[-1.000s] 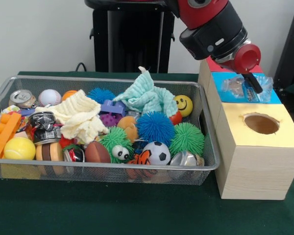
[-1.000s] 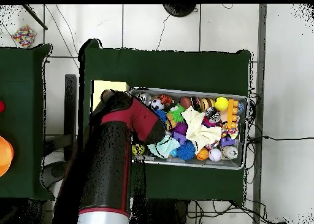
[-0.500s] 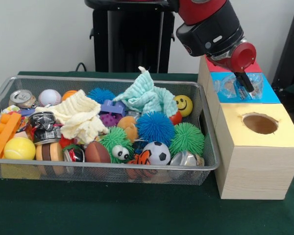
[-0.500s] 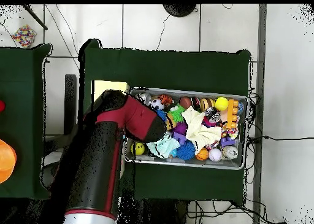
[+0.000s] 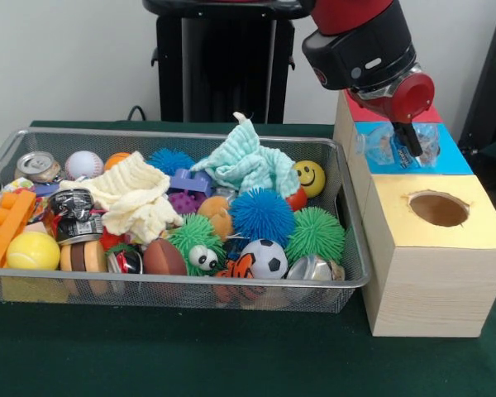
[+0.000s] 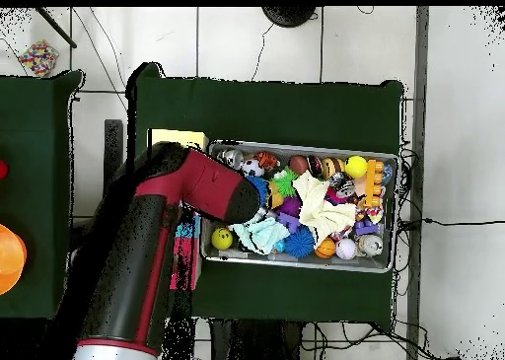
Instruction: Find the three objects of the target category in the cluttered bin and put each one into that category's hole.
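My gripper hangs over the blue-topped box at the right of the bin. It looks shut on a crumpled clear plastic piece, which hangs just above the blue top. In front of it stands the yellow-topped wooden box with its round hole; a red-topped box sits behind. The wire bin holds crushed cans, balls, spiky toys and cloths. In the overhead view the arm hides the gripper and most of the boxes.
The bin is packed: a teal cloth, a cream cloth, a soccer ball, a smiley ball, a blue spiky ball, orange bricks. Green cloth covers the table.
The gripper with the clear plastic piece has shifted left along the blue box top, away from the yellow box's hole. Overhead, the arm has swung further left.
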